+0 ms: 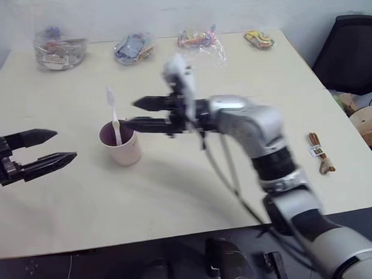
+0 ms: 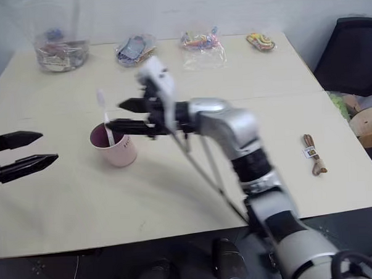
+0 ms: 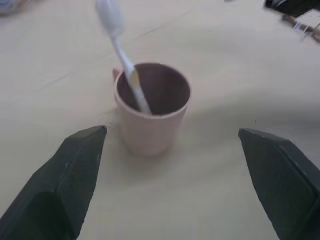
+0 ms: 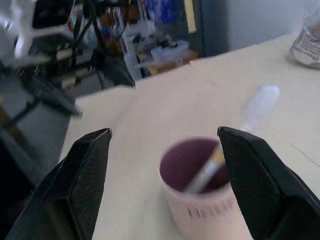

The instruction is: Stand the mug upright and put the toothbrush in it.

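Mug (image 1: 121, 144) stood upright on the pale table (image 1: 176, 189), its mauve inside showing, and you could see the toothbrush (image 1: 114, 115) already in it, handle down against the inner wall and bristle head leaning up and out over the rim. Your right gripper (image 1: 134, 114) reached across the table from the right, pointing roughly level toward the mug; its 2 black fingers were apart, 1 above the other, the lower one with its tip near the mug's rim, and neither was closed on the toothbrush. From that wrist's own camera the mug sat between the 2 spread fingers (image 4: 85, 170) with a gap on the left side only.

Your left gripper (image 1: 66, 146) hung to the left of the mug, near it but not touching, its fingers likewise spread wide with nothing between them; its wrist camera looked straight at the mug past both fingertips (image 3: 85, 150).

Along the far edge you had small items, some in clear bags. A brown strap with a tag (image 1: 321, 152) lay near the table's right edge, well apart from the mug.
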`<act>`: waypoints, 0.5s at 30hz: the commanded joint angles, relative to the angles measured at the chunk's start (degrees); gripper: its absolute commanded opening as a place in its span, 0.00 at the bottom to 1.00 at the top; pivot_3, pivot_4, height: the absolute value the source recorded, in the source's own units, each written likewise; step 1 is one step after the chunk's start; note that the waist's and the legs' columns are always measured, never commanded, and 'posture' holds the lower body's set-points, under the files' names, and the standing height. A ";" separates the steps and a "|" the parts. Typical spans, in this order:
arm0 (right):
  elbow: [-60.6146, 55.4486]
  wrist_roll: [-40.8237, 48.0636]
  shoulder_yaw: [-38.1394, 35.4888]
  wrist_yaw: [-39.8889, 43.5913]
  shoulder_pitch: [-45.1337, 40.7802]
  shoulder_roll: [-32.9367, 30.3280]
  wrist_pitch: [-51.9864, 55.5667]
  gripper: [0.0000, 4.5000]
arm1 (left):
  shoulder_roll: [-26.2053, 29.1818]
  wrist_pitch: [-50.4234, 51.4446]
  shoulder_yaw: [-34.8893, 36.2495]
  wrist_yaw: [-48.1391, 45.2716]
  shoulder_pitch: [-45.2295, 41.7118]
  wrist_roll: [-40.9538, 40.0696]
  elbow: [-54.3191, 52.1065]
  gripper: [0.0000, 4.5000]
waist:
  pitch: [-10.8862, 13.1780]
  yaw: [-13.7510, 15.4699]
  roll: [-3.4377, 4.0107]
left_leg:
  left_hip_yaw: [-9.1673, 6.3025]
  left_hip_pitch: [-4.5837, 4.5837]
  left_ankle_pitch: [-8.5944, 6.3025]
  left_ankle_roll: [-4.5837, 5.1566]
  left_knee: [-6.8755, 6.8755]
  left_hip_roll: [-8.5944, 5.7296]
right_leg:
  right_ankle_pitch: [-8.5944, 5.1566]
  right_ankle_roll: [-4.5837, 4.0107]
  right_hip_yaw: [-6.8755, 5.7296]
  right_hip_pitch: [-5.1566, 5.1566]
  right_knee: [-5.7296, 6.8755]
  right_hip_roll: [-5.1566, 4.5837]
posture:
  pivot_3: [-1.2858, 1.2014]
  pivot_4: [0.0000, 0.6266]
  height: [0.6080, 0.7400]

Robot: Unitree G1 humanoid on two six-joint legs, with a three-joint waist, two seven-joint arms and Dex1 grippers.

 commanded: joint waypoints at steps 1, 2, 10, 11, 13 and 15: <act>-2.56 -2.48 1.08 9.51 1.85 -9.31 -2.35 0.78 | 2.05 -3.14 6.20 -4.78 3.06 3.37 1.73 1.00 | 0.00 0.36 -0.01 | 0.05 0.00 0.00 0.00 -0.01 0.01 | 0.00 0.00 0.00 -0.01 -0.05 0.02 | 0.52 0.24 1.00; -2.66 -2.90 1.10 11.00 2.31 -11.30 -2.95 0.78 | 2.23 -3.46 7.10 -5.70 3.79 3.86 2.12 1.00 | 0.01 0.65 -0.02 | 0.11 0.00 0.00 0.00 -0.03 0.05 | 0.00 0.00 0.00 0.00 -0.17 0.04 | 0.52 0.24 1.00; -4.19 -2.66 -2.62 14.43 6.13 -18.00 -1.66 1.00 | 2.12 -5.05 9.45 -9.08 7.08 6.38 2.93 1.00 | 0.03 1.21 0.01 | 0.47 0.06 -0.01 -0.01 -0.04 0.18 | 0.01 0.02 0.07 -0.07 -0.14 0.07 | 0.52 0.24 1.00; -4.31 -2.85 -2.76 14.22 6.23 -18.03 -1.67 1.00 | 2.06 -5.11 9.40 -9.13 7.10 6.47 2.92 1.00 | 0.03 1.28 0.01 | 0.47 0.05 -0.01 -0.01 -0.02 0.16 | 0.01 0.02 0.08 -0.07 -0.14 0.05 | 0.52 0.24 1.00; -4.71 -2.04 -4.06 13.23 6.13 -17.54 -0.74 1.00 | 1.83 -5.49 9.09 -9.10 7.12 6.70 2.89 1.00 | 0.03 1.53 0.01 | 0.46 0.04 -0.01 -0.01 0.00 0.16 | 0.01 0.03 0.07 -0.07 -0.13 0.02 | 0.52 0.24 1.00; -5.95 -2.09 -4.46 13.06 6.47 -17.56 -1.72 1.00 | 1.48 -5.38 8.92 -9.25 6.92 6.23 2.86 1.00 | 0.03 1.64 0.01 | 0.45 0.04 -0.01 -0.01 0.00 0.16 | 0.01 0.03 0.07 -0.07 -0.12 0.01 | 0.52 0.24 1.00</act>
